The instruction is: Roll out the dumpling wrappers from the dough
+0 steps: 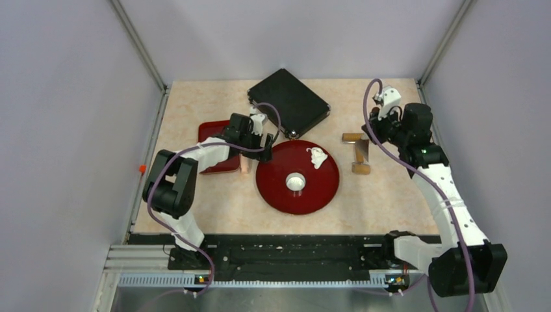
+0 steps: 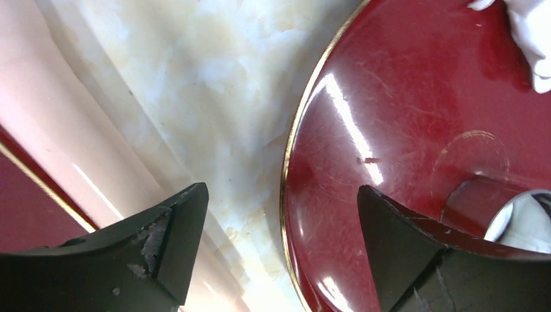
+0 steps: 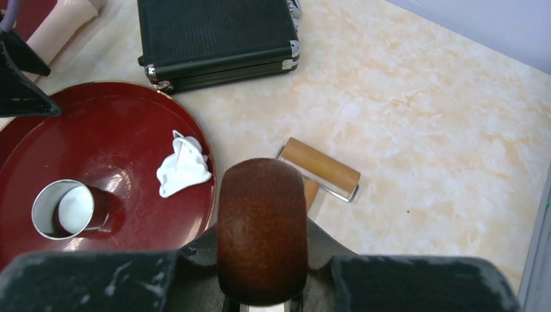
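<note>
The dough (image 1: 317, 156) is a ragged white scrap on the round red plate (image 1: 273, 188), towards its back right; it also shows in the right wrist view (image 3: 183, 170) and the left wrist view (image 2: 533, 39). A ring cutter (image 1: 296, 182) stands at the plate's middle with a wrapper-sized white round inside it (image 3: 75, 209). My left gripper (image 2: 282, 214) is open and empty, and its jaws straddle the plate's left rim (image 2: 289, 162). My right gripper (image 3: 262, 240) is held high above the table, shut on a dark brown cylinder (image 3: 262, 221).
A wooden double roller (image 1: 358, 153) lies right of the plate, with its light roller in the right wrist view (image 3: 323, 169). A black case (image 1: 289, 103) lies at the back. A red rectangular tray (image 1: 214, 133) and a pale pink object (image 1: 245, 164) lie under my left arm.
</note>
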You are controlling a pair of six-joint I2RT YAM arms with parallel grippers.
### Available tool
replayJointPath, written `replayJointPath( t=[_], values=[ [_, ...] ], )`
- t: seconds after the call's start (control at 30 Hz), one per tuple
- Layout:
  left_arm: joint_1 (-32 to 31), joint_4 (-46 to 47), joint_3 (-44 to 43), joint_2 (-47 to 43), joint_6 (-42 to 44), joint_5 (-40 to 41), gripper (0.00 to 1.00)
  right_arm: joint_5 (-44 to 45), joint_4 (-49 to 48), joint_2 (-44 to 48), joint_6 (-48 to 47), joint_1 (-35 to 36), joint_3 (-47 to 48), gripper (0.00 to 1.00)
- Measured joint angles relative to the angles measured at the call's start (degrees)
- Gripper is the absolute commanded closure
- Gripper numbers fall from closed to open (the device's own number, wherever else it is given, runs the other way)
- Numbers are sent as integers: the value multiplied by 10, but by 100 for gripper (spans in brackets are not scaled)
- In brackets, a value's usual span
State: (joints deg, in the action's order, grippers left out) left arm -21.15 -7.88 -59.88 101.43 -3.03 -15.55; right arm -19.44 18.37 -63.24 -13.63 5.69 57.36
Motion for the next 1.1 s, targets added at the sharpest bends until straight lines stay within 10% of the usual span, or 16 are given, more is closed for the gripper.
replayJointPath(
  t=[1.1],
  values=[
    [-162,-189,-144,47,180,-35,39,-132,-23,126,89,-100,-64,100]
  ],
)
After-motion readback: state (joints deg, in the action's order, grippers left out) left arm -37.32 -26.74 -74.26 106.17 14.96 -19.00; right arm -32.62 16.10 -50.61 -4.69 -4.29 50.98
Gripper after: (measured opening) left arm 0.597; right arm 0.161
